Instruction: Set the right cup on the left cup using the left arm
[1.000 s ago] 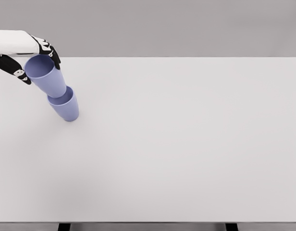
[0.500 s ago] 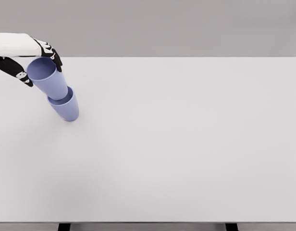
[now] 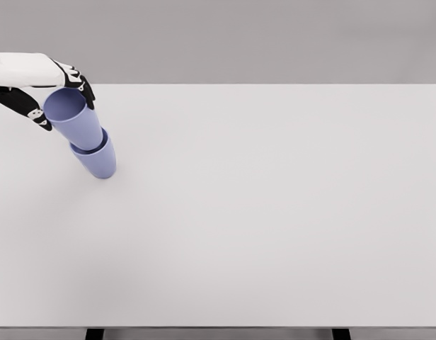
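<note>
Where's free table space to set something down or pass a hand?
Bare: everything right of the lower cup out to the table's right edge, plus the whole near strip below the cups. Crowded: only the far-left corner, where the left hand grips the upper cup nested in the lower one.

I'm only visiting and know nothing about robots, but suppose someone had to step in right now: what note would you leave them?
Left hand: fingers around the rim of the upper cup, near the table's far left corner.
Right hand: not in view.
Upper cup: its base sits inside the mouth of the lower cup, which stands on the table.
Done: the cup has been brought over and partly nested.
Left: seat it fully if needed, open the fingers, draw the hand away. Whether it is fully seated cannot be told from this view.
</note>
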Robot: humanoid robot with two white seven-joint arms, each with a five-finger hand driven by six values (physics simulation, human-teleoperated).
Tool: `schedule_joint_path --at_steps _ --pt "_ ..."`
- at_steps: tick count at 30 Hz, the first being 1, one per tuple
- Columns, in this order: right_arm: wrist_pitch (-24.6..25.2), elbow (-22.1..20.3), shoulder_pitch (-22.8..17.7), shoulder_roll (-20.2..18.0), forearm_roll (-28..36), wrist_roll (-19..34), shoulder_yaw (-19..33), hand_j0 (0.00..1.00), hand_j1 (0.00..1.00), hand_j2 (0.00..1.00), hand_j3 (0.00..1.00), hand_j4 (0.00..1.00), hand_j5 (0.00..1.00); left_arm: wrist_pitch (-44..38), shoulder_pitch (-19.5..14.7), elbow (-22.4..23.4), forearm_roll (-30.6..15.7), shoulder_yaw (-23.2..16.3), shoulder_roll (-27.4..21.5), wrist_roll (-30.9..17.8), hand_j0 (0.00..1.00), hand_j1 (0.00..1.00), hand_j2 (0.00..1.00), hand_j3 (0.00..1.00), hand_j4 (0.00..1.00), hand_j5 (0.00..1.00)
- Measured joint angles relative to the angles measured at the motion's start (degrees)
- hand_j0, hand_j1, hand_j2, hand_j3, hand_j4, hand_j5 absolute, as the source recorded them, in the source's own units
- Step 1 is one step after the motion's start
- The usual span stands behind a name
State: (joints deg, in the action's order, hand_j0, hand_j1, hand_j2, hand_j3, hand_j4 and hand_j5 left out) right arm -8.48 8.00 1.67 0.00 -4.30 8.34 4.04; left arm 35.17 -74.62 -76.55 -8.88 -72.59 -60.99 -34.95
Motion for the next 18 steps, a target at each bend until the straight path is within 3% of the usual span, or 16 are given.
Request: schedule_joint_path --at_steps 3,18 --pt "0.0 0.0 0.0 0.0 0.0 0.0 0.0 1.00 1.00 1.00 1.00 1.00 1.00 0.0 0.0 0.0 0.0 0.1 0.1 0.0 0.63 0.63 0.63 0.63 0.63 0.63" --pt "0.0 0.0 0.0 0.0 0.0 0.0 0.0 1.00 1.00 1.00 1.00 1.00 1.00 0.0 0.8 0.3 1.1 0.7 0.5 0.0 0.64 0.64 0.64 0.64 0.64 0.64"
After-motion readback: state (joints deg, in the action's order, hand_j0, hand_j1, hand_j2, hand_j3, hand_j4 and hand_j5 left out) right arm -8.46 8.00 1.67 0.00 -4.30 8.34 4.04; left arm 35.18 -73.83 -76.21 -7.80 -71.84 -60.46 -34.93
